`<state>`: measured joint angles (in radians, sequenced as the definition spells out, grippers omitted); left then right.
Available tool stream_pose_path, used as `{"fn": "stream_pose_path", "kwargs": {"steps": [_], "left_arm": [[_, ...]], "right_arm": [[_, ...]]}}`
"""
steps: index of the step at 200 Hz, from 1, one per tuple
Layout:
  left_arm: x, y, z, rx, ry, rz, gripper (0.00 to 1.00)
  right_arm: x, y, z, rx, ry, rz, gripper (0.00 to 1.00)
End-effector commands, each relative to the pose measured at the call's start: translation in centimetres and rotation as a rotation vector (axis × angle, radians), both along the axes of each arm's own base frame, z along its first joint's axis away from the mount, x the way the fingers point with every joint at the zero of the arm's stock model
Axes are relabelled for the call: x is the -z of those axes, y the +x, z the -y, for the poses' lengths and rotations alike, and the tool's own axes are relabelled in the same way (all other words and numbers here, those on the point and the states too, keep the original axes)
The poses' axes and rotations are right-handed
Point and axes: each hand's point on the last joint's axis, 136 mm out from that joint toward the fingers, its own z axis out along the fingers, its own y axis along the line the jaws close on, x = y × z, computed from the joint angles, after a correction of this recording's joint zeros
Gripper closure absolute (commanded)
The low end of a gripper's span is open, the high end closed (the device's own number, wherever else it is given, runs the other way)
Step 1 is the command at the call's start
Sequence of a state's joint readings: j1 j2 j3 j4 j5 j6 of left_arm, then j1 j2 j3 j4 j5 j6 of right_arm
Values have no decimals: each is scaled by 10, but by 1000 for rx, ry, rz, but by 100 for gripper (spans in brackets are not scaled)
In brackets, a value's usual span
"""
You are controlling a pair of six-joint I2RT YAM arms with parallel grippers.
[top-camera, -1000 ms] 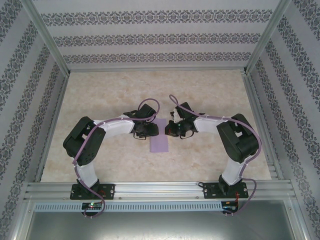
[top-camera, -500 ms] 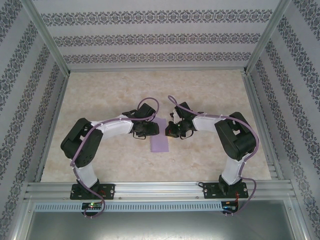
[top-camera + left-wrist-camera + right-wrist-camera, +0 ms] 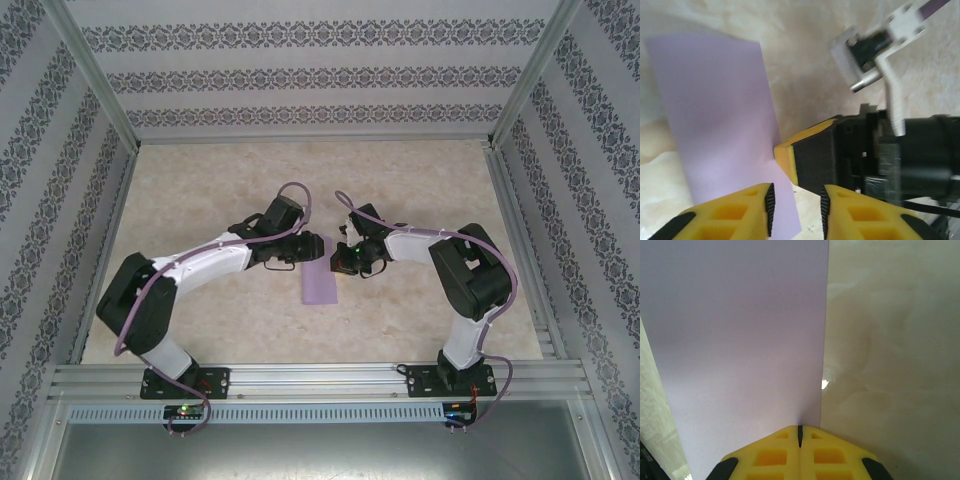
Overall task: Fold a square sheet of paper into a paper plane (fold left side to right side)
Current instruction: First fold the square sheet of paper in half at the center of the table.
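Marble-pattern table: both arms bent inward, meeting mid-table. Lilac sheet of paper lies flat at centre between them, a narrow rectangle with its long side running near to far. Left gripper raised over sheet's far end, jaws narrowly apart, nothing clamped. Right gripper with jaws fully together, holding nothing, tip at sheet's right edge.
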<state>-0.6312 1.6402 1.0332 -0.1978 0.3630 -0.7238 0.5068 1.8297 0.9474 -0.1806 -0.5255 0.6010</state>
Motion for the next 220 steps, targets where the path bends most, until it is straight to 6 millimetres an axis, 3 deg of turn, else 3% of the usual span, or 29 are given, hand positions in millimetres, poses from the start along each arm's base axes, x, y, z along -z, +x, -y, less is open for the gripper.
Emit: {"fn": "stream_pose_path", "kwargs": {"steps": [1, 46, 107, 162, 220], "left_arm": [[19, -6, 16, 40, -61, -61, 70], [58, -9, 1, 6, 43, -105, 76], [85, -15, -19, -12, 109, -127, 80], [93, -17, -38, -27, 125, -137, 81], [86, -19, -64, -60, 140, -133, 78]], "right_arm": [[33, -16, 18, 1, -126, -73, 100], [34, -18, 19, -8, -131, -79, 100], [34, -18, 22, -12, -140, -79, 100], [36, -19, 28, -5, -148, -90, 100], [36, -19, 30, -5, -148, -86, 100]]}}
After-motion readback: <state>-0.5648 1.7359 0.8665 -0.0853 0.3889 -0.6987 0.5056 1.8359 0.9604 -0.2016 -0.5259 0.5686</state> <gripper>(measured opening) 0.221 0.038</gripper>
